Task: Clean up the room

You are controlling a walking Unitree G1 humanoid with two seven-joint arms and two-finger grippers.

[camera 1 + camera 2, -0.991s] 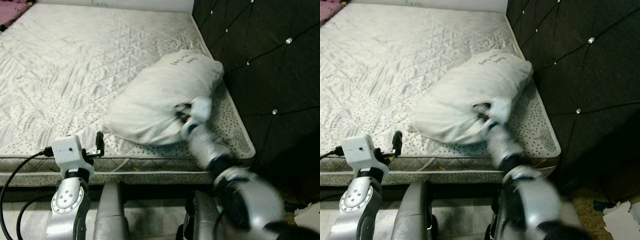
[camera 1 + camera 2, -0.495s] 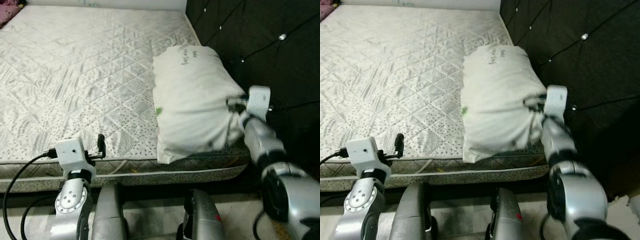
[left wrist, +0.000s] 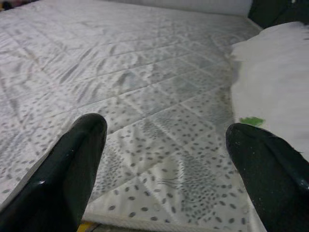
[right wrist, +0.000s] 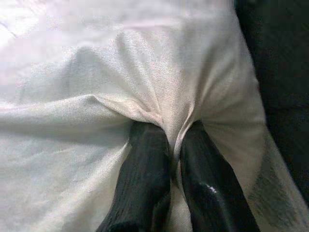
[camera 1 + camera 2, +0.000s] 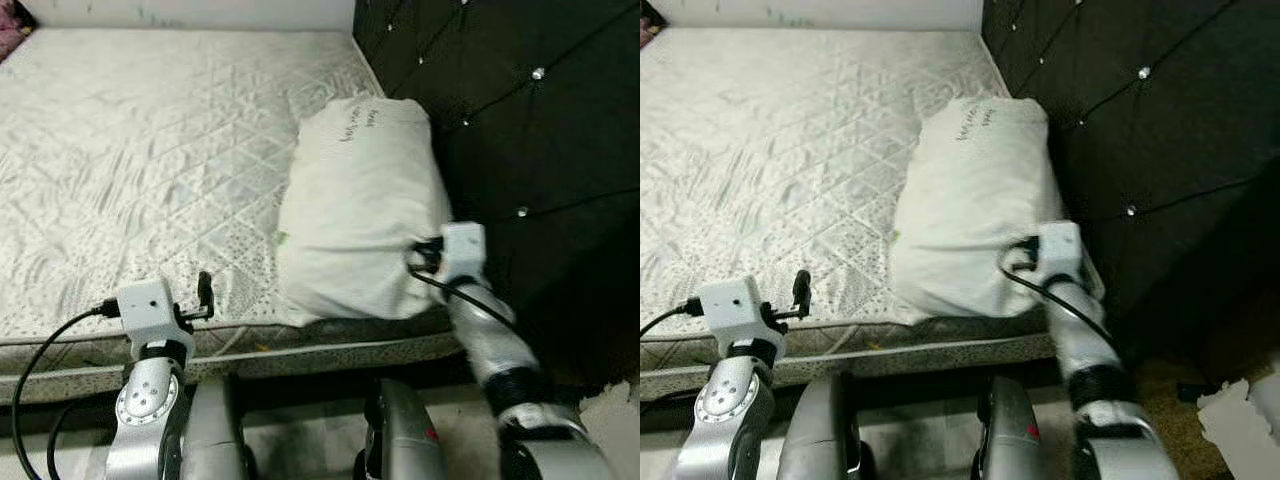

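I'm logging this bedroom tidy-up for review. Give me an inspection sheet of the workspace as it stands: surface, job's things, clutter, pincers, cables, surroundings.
Surface: bare quilted mattress, no sheet on it.
Job's things: white pillow lying lengthwise against the headboard, at the mattress's near right corner.
Clutter: crumpled white paper on the floor to the right of the bed.
Pincers: right pincer shut, pinching a fold of the pillow's cover; left pincer open, at the mattress's near edge, touching nothing.
Cables: black cable looping from the left wrist; another along the right forearm.
Surroundings: black tufted headboard with shiny studs.
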